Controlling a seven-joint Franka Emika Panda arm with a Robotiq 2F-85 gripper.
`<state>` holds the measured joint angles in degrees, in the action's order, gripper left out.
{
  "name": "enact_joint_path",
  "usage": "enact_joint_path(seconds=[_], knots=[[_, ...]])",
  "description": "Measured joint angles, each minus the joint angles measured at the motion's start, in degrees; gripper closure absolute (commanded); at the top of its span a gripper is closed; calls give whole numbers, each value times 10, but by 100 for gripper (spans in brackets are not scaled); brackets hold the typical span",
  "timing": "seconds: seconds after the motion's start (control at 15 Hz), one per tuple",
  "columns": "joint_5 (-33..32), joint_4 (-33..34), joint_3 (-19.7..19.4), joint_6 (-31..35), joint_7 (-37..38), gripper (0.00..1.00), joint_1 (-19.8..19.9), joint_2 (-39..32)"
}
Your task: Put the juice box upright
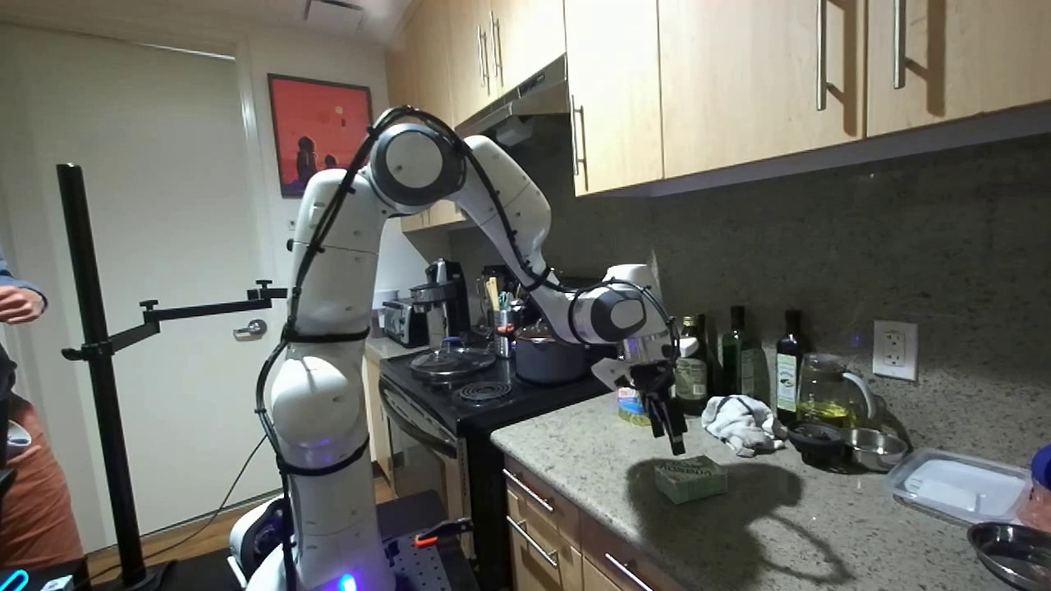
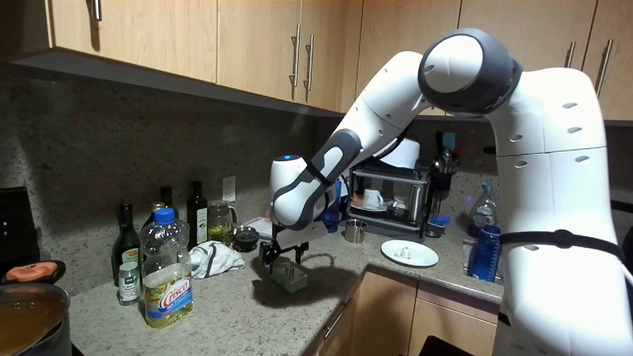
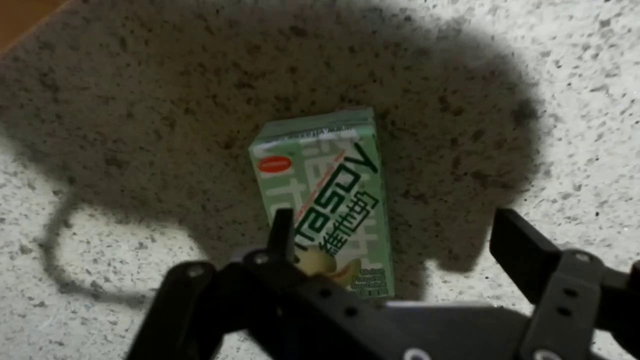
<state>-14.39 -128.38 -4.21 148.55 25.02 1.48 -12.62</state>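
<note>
One green juice box (image 1: 691, 479) lies flat on the speckled countertop (image 1: 566, 443) in an exterior view, within the shadow (image 1: 759, 492) of the white robot arm (image 1: 521, 197). The gripper (image 1: 668, 439) points down just above it. Near the wall stand several dark bottles (image 1: 733, 353) and a glass jug (image 1: 825, 394) of yellow liquid, with a crumpled white towel (image 1: 743, 425) in front and a clear plastic container (image 1: 965, 484) farther along. A dark pot (image 1: 552, 359) sits on the stove (image 1: 435, 396), and part of a person (image 1: 37, 492) shows at the edge. In an exterior view, an oil bottle (image 2: 168, 277) labelled Crisco stands upright beside a small shaker (image 2: 129, 283), both well apart from the juice box. Farther back are a metal cup (image 2: 355, 231), a dark dish rack (image 2: 388, 174) and a white plate (image 2: 425, 258) bearing a pale item (image 2: 405, 252) too unclear to name. In the wrist view the juice box rests with its broad printed face up, a red oval near one corner. The fingers (image 3: 525, 255) stand wide apart; one covers part of the juice box from this angle, the other appears to its side over the countertop. No fingertip touches it.
</note>
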Motion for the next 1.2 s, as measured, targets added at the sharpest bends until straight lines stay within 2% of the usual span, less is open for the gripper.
enact_joint_path(seconds=[0.4,0.87,1.2], knots=[[-3,64,-23,65,-15,0,-19,-84],[-26,69,-90,81,-13,0,-48,-80],[-22,63,-105,81,-13,0,-44,-83]])
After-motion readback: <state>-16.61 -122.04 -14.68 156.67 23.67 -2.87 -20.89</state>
